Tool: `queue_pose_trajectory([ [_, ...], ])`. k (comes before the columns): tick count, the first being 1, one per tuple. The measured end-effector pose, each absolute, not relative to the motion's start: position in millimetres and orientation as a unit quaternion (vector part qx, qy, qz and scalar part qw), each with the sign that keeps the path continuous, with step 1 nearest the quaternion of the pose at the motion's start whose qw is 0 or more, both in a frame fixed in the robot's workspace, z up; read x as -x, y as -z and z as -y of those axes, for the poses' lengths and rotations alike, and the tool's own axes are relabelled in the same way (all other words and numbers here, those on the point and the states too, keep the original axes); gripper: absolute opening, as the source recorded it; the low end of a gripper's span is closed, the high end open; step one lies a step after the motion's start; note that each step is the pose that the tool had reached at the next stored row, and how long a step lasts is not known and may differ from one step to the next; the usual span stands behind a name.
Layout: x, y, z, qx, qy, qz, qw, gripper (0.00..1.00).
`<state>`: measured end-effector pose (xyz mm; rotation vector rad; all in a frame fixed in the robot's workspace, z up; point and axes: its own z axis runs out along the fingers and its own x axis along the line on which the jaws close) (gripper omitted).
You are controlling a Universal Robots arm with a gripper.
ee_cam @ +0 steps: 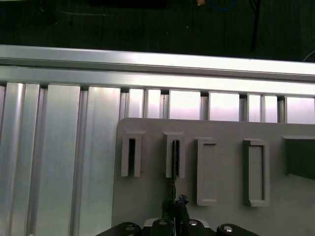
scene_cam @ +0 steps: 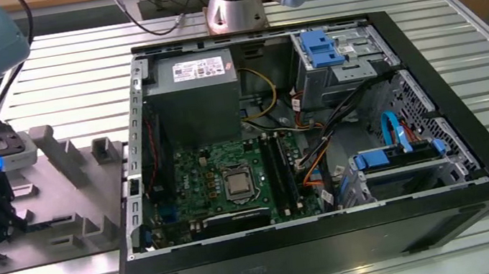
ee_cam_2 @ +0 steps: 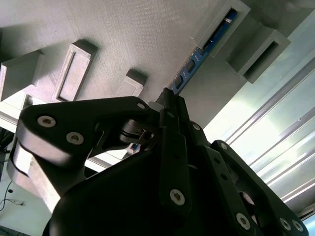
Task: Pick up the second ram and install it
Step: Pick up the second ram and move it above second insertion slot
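Ribbed metal bench (scene_cam: 68,61); grey holder tray (scene_cam: 60,201) at exterior view's left; gripper (ee_cam_2: 167,101) fingers apparently closed on second ram (ee_cam_2: 192,64) in slot (ee_cam_2: 235,9); pick step; likely demands straight, untwisted pull.

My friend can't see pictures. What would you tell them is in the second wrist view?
The black gripper is closed on one end of the second ram, a thin blue stick whose far end sits in a slot of a grey holder. Beside it lie metal slats.
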<state>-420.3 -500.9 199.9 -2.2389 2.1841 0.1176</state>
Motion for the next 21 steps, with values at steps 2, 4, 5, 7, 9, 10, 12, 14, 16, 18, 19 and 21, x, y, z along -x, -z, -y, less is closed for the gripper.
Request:
queue_pose_trajectory([
  [2,420.3,-199.9,501.0,0.715,-0.038,-0.698,0.006,0.16],
  [4,420.3,-199.9,501.0,0.715,-0.038,-0.698,0.006,0.15],
  [5,420.3,-199.9,501.0,0.715,-0.038,-0.698,0.006,0.15],
  [7,420.3,-199.8,501.0,0.715,-0.038,-0.698,0.006,0.11],
  [9,420.3,-199.8,501.1,0.715,-0.038,-0.698,0.006,0.11],
  [10,420.3,-199.8,501.1,0.715,-0.038,-0.698,0.006,0.11],
  [12,420.3,-199.8,501.1,0.715,-0.038,-0.698,0.006,0.11],
  [14,420.3,-199.8,501.1,0.715,-0.038,-0.698,0.006,0.11],
  [16,420.3,-199.8,501.2,0.713,-0.038,-0.7,0.006,0.11],
  [18,420.3,-199.8,501.2,0.711,-0.038,-0.703,0.006,0.11],
  [19,420.3,-199.8,501.1,0.711,-0.038,-0.703,0.006,0.11],
  [21,420.3,-199.8,501.1,0.71,-0.038,-0.703,0.006,0.11],
])
